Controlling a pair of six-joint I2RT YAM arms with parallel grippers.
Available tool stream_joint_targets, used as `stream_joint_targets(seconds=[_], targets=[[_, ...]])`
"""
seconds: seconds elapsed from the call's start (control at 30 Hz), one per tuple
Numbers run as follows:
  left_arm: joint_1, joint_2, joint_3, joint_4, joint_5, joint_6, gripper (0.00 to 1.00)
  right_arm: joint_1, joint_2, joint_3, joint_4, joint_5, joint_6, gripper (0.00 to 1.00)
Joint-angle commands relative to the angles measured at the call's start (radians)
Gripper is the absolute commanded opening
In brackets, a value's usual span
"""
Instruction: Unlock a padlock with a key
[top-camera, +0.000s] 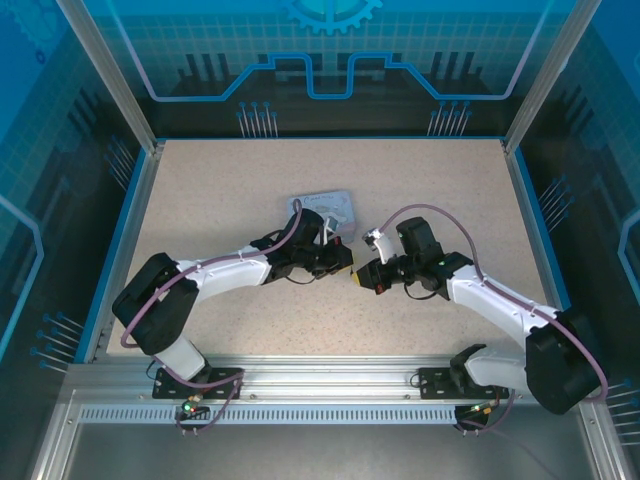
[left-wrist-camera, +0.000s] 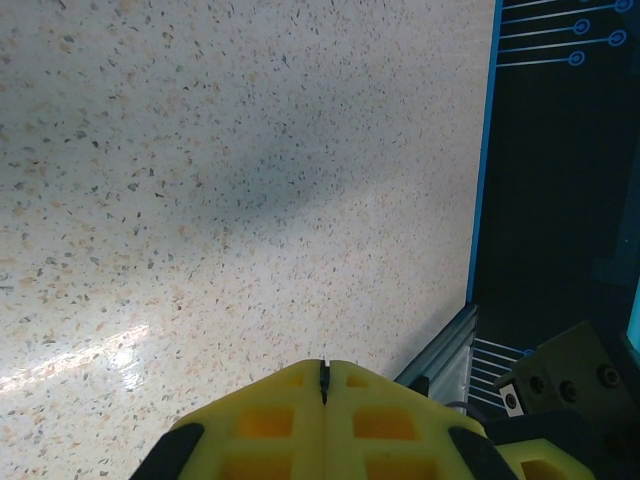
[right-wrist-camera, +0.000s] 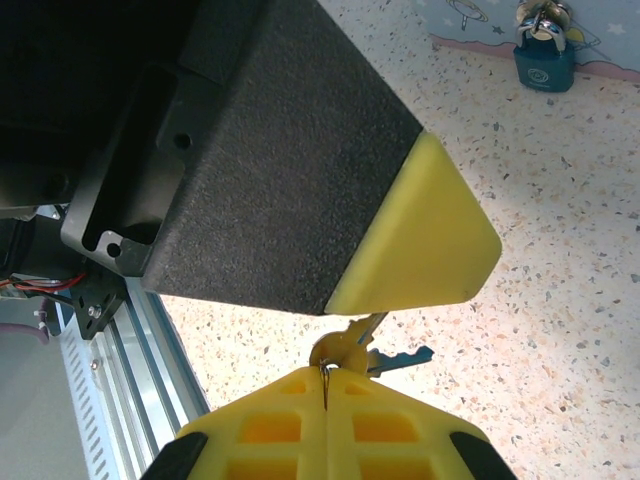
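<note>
A small blue padlock (right-wrist-camera: 545, 58) with a silver shackle hangs at the front of the pastel tin (right-wrist-camera: 610, 25), at the far top of the right wrist view. My right gripper (right-wrist-camera: 326, 372) is shut on the wire ring of a key bunch; a brass key head (right-wrist-camera: 352, 347) and a bluish key (right-wrist-camera: 402, 357) stick out just past its tips. One key's blade runs up behind the yellow tip of my left gripper's finger (right-wrist-camera: 420, 240). My left gripper (left-wrist-camera: 323, 366) is shut with a thin dark sliver pinched between its pads. Both grippers meet tip to tip at mid-table (top-camera: 356, 274).
The pastel tin (top-camera: 325, 208) lies just behind the left gripper. The aluminium front rail (right-wrist-camera: 130, 350) and the blue table edge (left-wrist-camera: 480, 200) run well away from the grippers. Open speckled tabletop (top-camera: 220, 190) lies to the left and back.
</note>
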Motion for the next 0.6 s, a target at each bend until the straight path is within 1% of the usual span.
stream_joint_targets(seconds=[0.0,0.07,0.13,0.17,0.23,0.3,0.4,0.57], targets=[[-0.010,-0.010,0.021,0.011,-0.025,0.021,0.00,-0.002,-0.048,-0.014,-0.009,0.009,0.010,0.09],[-0.009,-0.027,0.018,0.018,-0.049,0.043,0.00,-0.026,-0.087,-0.029,-0.006,0.009,0.040,0.32],[-0.009,-0.046,0.015,0.027,-0.073,0.068,0.00,-0.058,-0.133,-0.051,0.004,0.001,0.081,0.44],[-0.007,-0.055,0.013,0.029,-0.086,0.083,0.00,-0.075,-0.159,-0.064,0.008,0.000,0.103,0.50],[-0.006,-0.075,0.011,0.039,-0.104,0.114,0.00,-0.105,-0.209,-0.083,0.014,-0.004,0.146,0.56],[-0.006,-0.091,0.012,0.044,-0.118,0.143,0.00,-0.126,-0.246,-0.095,0.007,0.025,0.201,0.63],[-0.006,-0.112,0.014,0.063,-0.136,0.190,0.00,-0.147,-0.270,-0.108,0.017,0.045,0.304,0.64],[-0.006,-0.167,-0.031,0.181,-0.201,0.225,0.00,-0.173,-0.253,-0.160,0.172,0.045,0.543,0.64]])
